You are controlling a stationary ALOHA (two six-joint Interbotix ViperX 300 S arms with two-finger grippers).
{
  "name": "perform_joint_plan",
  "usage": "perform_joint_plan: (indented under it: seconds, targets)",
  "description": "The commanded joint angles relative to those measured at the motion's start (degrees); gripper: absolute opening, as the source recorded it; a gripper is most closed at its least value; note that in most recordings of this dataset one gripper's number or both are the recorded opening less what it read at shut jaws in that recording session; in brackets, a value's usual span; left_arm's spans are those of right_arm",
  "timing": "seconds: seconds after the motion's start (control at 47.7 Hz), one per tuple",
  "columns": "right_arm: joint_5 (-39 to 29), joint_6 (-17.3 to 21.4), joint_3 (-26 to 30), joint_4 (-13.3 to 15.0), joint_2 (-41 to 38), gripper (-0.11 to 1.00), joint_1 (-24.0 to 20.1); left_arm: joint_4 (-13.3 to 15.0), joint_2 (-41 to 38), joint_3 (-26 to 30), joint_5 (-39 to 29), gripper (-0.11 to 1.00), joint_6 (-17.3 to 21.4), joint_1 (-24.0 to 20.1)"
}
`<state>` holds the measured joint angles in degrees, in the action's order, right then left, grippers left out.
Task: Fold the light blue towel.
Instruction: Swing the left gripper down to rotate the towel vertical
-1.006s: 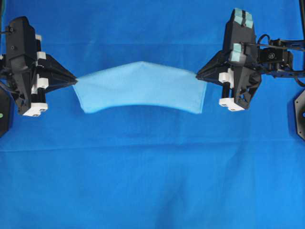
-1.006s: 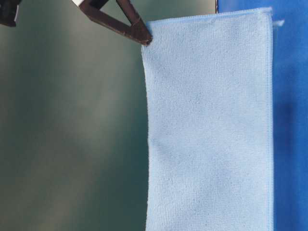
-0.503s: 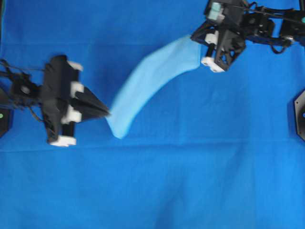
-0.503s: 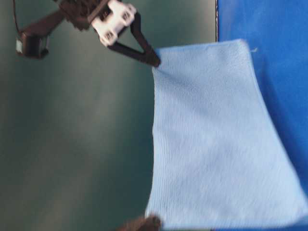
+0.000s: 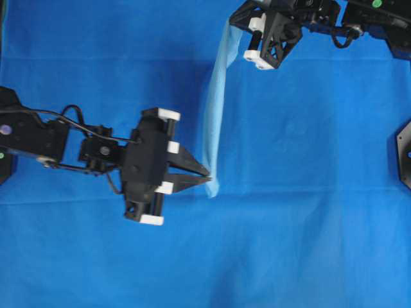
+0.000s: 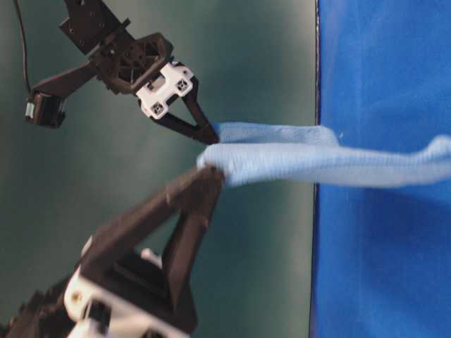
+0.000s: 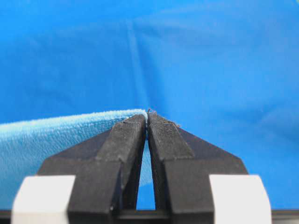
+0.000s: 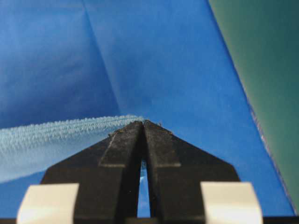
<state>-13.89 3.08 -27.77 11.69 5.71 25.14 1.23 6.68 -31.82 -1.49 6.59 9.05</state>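
The light blue towel point(image 5: 215, 109) hangs off the table as a narrow band stretched between my two grippers, running from top centre down to mid-frame in the overhead view. My left gripper point(image 5: 209, 179) is shut on its lower corner. My right gripper point(image 5: 232, 20) is shut on its upper corner. In the table-level view the towel point(image 6: 303, 158) runs edge-on to the right from both pinched ends. The left wrist view shows the towel point(image 7: 51, 140) pinched at the left gripper point(image 7: 147, 114). The right wrist view shows the towel point(image 8: 56, 135) held at the right gripper point(image 8: 143, 122).
The royal-blue table covering point(image 5: 302, 224) spans the whole overhead view, with creases across it. A black arm base point(image 5: 403, 154) sits at the right edge. In the table-level view the covering's edge point(image 6: 316, 70) meets a dark green background.
The left gripper swung right and down toward the middle, the right gripper moved up and left. The towel turned from a wide hanging sheet to a narrow, nearly vertical band.
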Motion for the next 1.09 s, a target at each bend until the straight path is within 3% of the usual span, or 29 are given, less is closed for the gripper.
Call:
perform_joint_plan:
  seconds: [0.0, 0.21, 0.377, 0.566, 0.796, 0.943, 1.069]
  targets:
    - [0.53, -0.09, 1.58, 0.53, 0.53, 0.01, 1.58, 0.09, -0.18, 2.37, 0.62, 0.03, 0.26, 1.76]
    - [0.44, -0.09, 0.44, 0.53, 1.32, 0.01, 2.11, 0.09, -1.58, 3.25, 1.23, 0.03, 0.26, 1.76]
    - [0.26, -0.09, -3.96, 0.53, 4.92, 0.01, 3.69, 0.0, -5.01, 5.89, 4.39, 0.03, 1.32, 1.49]
    - [0.09, 0.35, -10.72, 0.44, 11.34, 0.01, 5.27, 0.09, -12.48, 12.83, 7.21, 0.03, 5.1, 0.97]
    - [-2.29, 0.18, -16.17, 0.53, 17.75, 0.01, 5.89, 0.09, -21.18, 22.15, 7.12, 0.03, 6.24, 0.53]
    - [-2.46, -0.09, -16.7, 0.53, 17.05, 0.01, 5.8, 0.09, -23.2, 23.82, 7.29, 0.03, 6.15, 0.53]
    - [-0.62, -0.09, -15.56, 0.53, 12.83, 0.01, 5.89, 0.09, -22.94, 21.62, 7.21, 0.03, 4.39, 0.53]
